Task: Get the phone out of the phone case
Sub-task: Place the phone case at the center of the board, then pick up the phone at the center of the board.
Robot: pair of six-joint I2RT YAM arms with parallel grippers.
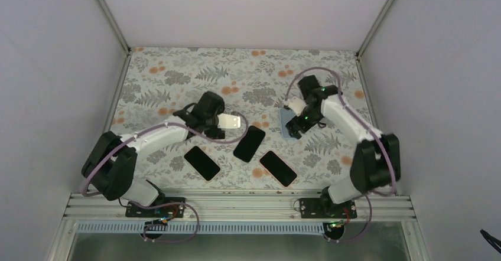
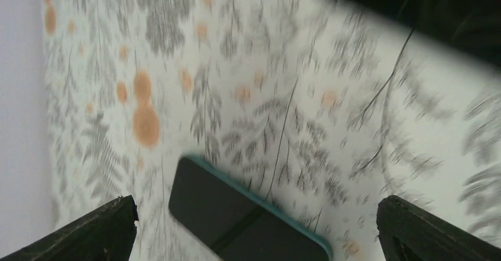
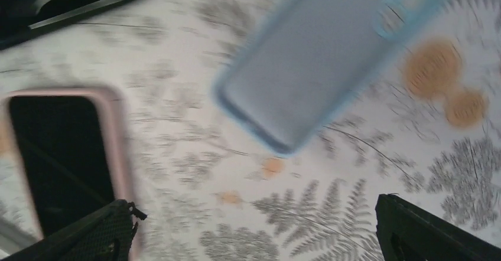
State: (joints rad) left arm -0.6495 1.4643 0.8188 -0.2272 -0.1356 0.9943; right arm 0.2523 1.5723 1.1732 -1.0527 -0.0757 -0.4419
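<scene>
Beneath right gripper (jaws wide) — blue case.

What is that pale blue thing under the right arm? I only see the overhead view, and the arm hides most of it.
Observer: An empty light blue phone case; the right wrist camera shows no phone inside it.
Operator: Are the dark phones all bare?
Observer: No. That same camera shows a pink-cased phone lying apart from it.
Operator: Any other one cased?
Observer: Yes, the left wrist camera shows a teal-cased phone.
</scene>
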